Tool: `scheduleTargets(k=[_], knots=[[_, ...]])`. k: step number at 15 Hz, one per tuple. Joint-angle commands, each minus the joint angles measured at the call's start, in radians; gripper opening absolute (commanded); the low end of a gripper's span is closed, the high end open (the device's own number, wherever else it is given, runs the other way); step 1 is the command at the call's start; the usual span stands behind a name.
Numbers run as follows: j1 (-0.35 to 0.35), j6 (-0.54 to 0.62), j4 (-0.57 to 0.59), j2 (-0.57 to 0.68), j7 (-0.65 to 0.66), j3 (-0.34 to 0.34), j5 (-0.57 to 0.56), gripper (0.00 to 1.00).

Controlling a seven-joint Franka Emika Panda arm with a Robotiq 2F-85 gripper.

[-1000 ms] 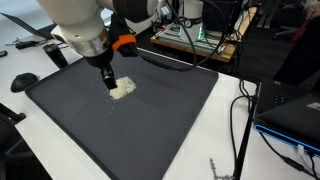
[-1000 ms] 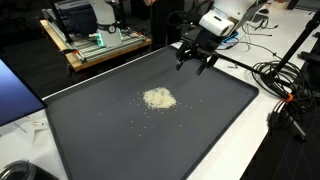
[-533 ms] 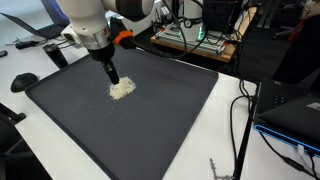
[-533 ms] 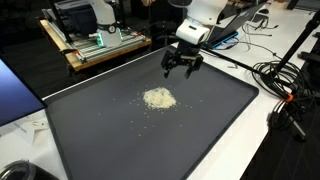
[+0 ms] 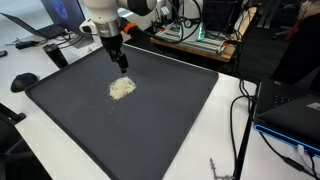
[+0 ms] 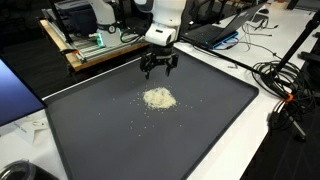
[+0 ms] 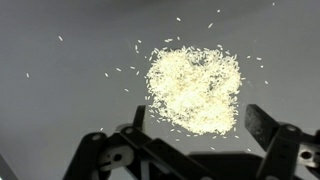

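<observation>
The rice pile (image 7: 195,90) is loose, light and scatters easily; your gripper (image 6: 159,72), jaws apart, can only nudge its edge, not pinch it.

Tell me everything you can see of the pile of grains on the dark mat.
The pile of grains is a small, low, roughly round heap of pale, cream-white slivers that look like rice. It is dense in the middle and thinner at the rim, with loose single grains scattered around it. It lies on the dark mat, well inside the mat's edges. Only the mat touches it; the open gripper hangs beside it, apart.
</observation>
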Motion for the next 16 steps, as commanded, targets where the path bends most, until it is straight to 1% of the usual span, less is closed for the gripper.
scheduleTargets(k=[1,3,5,6,8,11,12,13,14,16], knots=[[-0.038,0.106,-0.247,-0.227,-0.116,0.028,0.012,1.0],[-0.058,0.133,-0.329,-0.324,-0.192,0.045,0.05,1.0],[-0.074,0.12,-0.383,-0.416,-0.282,0.065,0.128,1.0],[-0.077,0.079,-0.394,-0.459,-0.329,0.07,0.176,1.0],[-0.072,-0.01,-0.394,-0.526,-0.394,0.067,0.232,1.0],[-0.064,-0.167,-0.354,-0.579,-0.459,0.055,0.257,1.0],[-0.062,-0.199,-0.343,-0.583,-0.481,0.052,0.262,1.0],[-0.06,-0.22,-0.333,-0.582,-0.494,0.05,0.268,1.0],[-0.066,-0.172,-0.345,-0.57,-0.44,0.063,0.232,1.0],[-0.066,-0.195,-0.341,-0.58,-0.457,0.062,0.238,1.0]])
